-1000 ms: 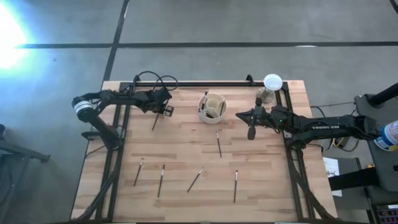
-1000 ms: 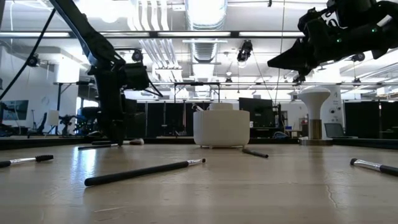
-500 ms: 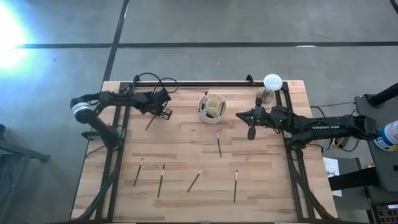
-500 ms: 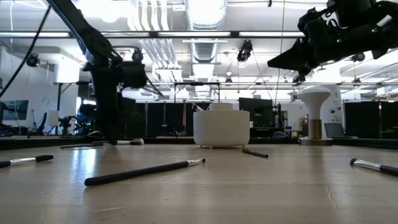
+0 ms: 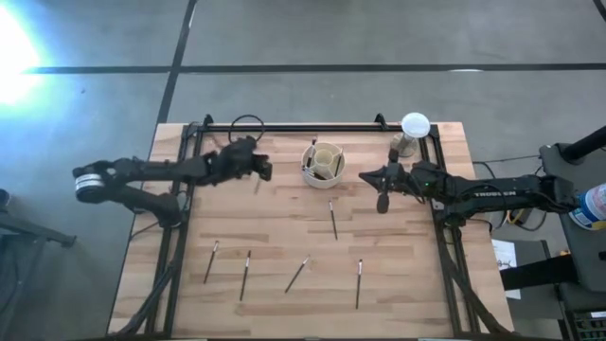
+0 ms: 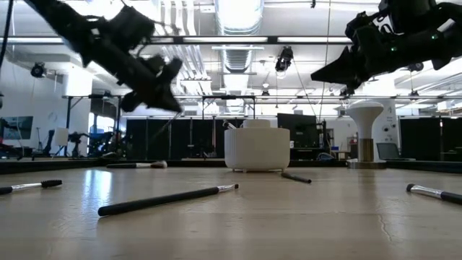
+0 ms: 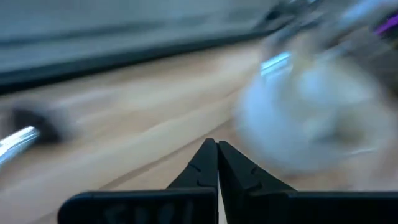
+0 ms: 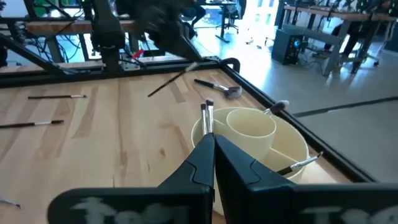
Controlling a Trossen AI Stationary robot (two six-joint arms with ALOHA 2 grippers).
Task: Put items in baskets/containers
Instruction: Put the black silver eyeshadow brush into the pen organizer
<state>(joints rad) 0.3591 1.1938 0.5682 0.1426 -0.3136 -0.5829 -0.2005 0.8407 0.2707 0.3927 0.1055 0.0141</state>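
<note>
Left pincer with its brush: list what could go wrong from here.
1. The left pincer grips the thin brush near one end and it hangs slanted, so it might slip or swing out.
2. Upright brushes stand in the holder; the incoming one may knock them or catch the rim.
3. The shut right pincer hovers close beside the holder, so the arms could crowd each other.
</note>
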